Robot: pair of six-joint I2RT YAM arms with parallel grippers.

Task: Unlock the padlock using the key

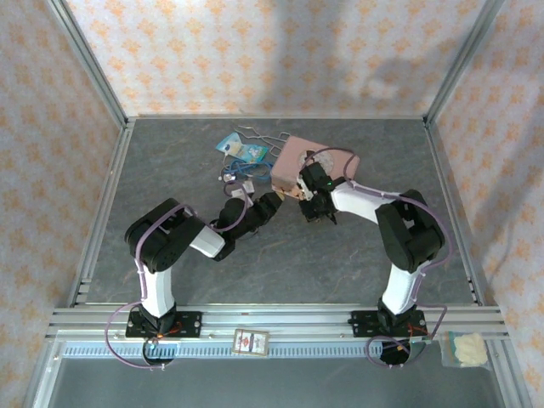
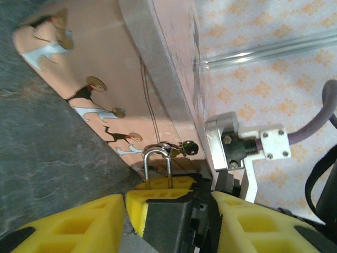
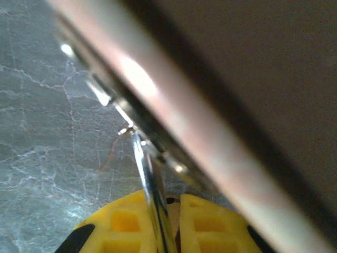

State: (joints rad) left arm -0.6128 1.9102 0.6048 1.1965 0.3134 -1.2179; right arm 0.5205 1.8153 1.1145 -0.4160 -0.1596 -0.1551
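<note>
At the left of the grey counter [image 1: 280, 263], a small blue-and-white packet [image 1: 242, 151] lies just beside the pink tin box [image 1: 293, 153], out of the way of the work. The left arm reaches in from there. In its wrist view, the left pincer [image 2: 166, 211] sits low against the box's side with its yellow pads standing apart, not on the padlock [image 2: 146, 167]. Only the silvery shackle shows, threaded through the box's clasp and rising upright from between the right pincer's pads, while the body is hidden. The right pincer's hold looks meant to steady the lock so it cannot swing when the key pushes in. Just right of the left pincer, the right pincer [image 3: 169, 208] is pressed together on the padlock [image 3: 150, 190], its bright shackle running up to the box's clasp. I cannot tell where the key is. The next move probably calls for fine alignment, since a slight tilt could make the key skid off.
</note>
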